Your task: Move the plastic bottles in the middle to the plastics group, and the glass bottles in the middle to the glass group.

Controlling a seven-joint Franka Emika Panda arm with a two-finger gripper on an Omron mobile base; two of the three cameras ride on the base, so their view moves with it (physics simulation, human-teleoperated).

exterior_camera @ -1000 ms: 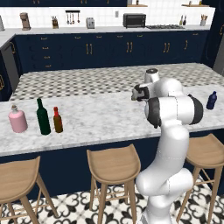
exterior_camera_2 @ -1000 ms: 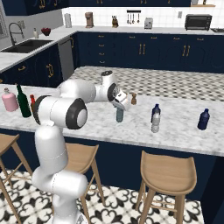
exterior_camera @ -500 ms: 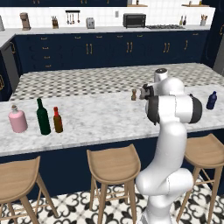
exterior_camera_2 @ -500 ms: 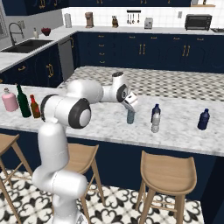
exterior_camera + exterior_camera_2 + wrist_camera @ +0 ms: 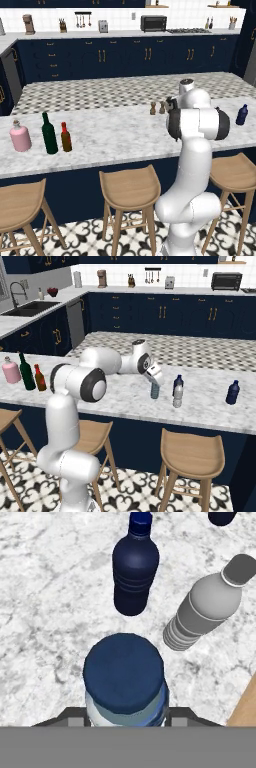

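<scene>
Right base view has the jaws (image 5: 155,387) at centre frame, angled down over the marble surface (image 5: 115,398) and closed around the pale teal bottle (image 5: 155,391), which stands or hangs right at the surface. Just to its right stand a dark blue bottle (image 5: 177,383) and the clear grey bottle (image 5: 178,397), close together. Farther right, near the frame's right side, is the small navy bottle (image 5: 232,392). At the left edge of this view are the pink bottle (image 5: 10,370), the tall green bottle (image 5: 27,372) and the amber bottle (image 5: 40,379) with its red neck, in a row and near each other.

Hand view, looking down, shows the teal bottle's blue cap (image 5: 123,672) at bottom centre with the dark finger tips (image 5: 70,717) pressed on either side. Above it is the dark blue bottle (image 5: 135,567); at upper right the grey one (image 5: 210,604) with its dark grey cap.

Left base view shows two small wooden shakers (image 5: 157,108) at centre, beside the arm.
</scene>
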